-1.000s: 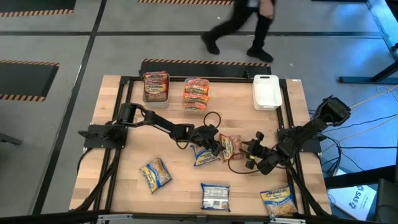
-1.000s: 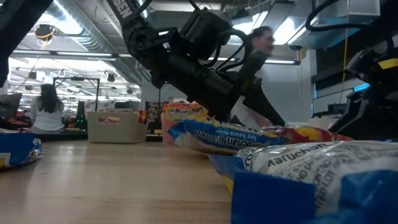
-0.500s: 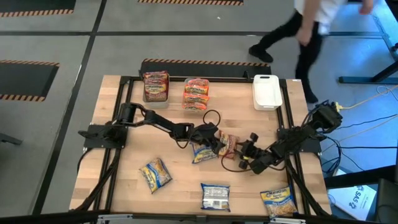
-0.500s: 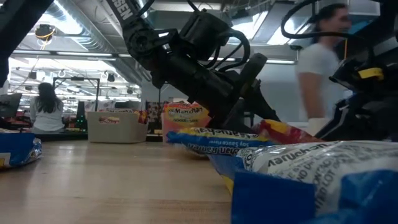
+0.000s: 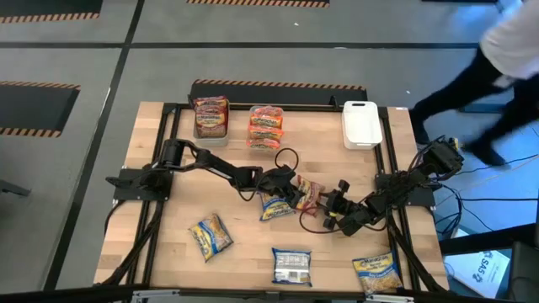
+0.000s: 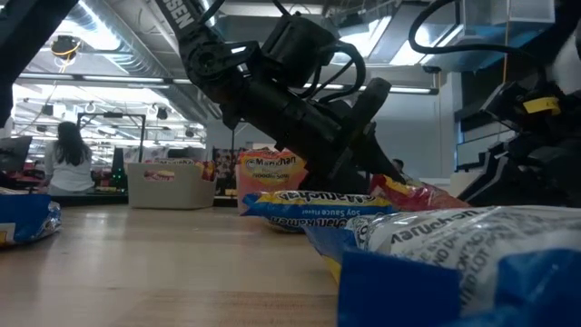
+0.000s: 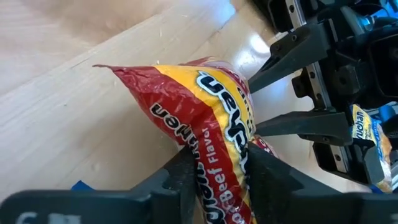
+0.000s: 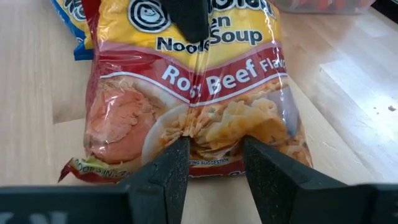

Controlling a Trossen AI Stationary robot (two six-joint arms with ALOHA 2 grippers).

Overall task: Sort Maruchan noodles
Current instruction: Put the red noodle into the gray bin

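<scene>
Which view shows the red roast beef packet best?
The right wrist view: the roast beef packet fills it, label readable, right gripper at its edge. The left wrist view shows it pinched by the left gripper. The high view shows it small between both grippers; the low view only a red corner.

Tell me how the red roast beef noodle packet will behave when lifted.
The red packet probably flexes: its wrapper creases between the left gripper. It looks light and flat. The glossy film may slip, so the right gripper at its edge helps.
</scene>
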